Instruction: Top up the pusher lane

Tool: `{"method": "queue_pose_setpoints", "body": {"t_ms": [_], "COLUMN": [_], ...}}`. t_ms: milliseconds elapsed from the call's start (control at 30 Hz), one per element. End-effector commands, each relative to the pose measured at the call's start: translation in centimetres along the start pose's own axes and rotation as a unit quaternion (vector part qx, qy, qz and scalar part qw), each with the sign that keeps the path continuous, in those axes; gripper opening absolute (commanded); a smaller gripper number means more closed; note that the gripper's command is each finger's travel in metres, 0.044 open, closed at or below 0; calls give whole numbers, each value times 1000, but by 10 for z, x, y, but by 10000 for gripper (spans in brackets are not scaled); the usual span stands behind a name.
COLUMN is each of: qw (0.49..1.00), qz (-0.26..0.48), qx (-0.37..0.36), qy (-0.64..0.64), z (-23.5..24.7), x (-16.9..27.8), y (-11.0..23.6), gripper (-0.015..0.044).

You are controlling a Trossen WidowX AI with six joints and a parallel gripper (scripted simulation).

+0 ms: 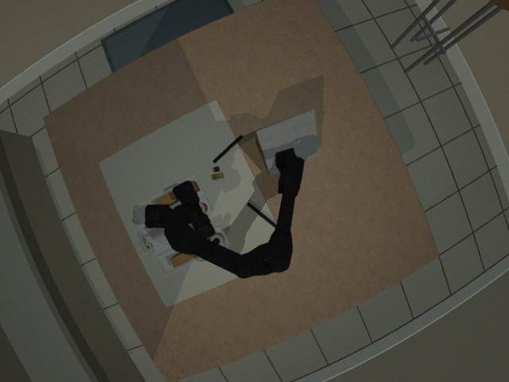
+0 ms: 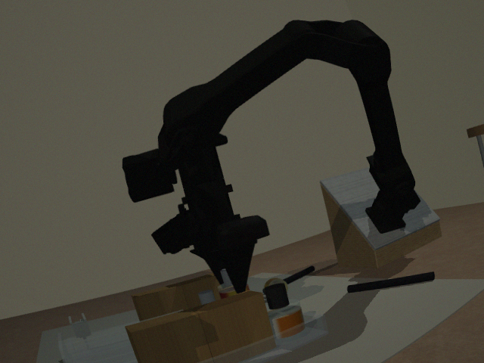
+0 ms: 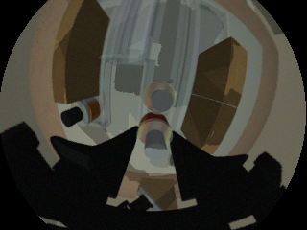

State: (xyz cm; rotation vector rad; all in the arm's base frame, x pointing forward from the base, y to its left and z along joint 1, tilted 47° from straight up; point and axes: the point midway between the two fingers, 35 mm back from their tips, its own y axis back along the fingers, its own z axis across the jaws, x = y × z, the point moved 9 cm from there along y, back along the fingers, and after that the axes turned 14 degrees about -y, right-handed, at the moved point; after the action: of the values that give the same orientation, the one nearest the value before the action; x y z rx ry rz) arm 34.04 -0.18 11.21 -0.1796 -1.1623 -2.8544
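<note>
Red-banded, grey-lidded, the new jar [image 3: 155, 136] sits clamped in my pincer [image 3: 155, 153], low at the lane [image 3: 168, 38] mouth between two brown boxes [image 3: 218, 92]. The old jar [image 3: 160, 98] stands just beyond it. I judge insertion underway: next, a slow push back, then lower and release.

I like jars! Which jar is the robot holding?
The red-banded jar pinched in the tool. Its twin stands free ahead; the dark-lidded orange jar sits outside.
</note>
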Motion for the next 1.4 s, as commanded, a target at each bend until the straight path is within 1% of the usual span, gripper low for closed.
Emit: {"method": "queue_pose_setpoints", "body": {"t_ms": [0, 1367], "qw": [1000, 1000], "qz": [-10, -10], "qx": [-6, -6], "qy": [6, 6], "z": [2, 2], "x": [-5, -4], "y": [2, -9], "gripper": [0, 0]}}
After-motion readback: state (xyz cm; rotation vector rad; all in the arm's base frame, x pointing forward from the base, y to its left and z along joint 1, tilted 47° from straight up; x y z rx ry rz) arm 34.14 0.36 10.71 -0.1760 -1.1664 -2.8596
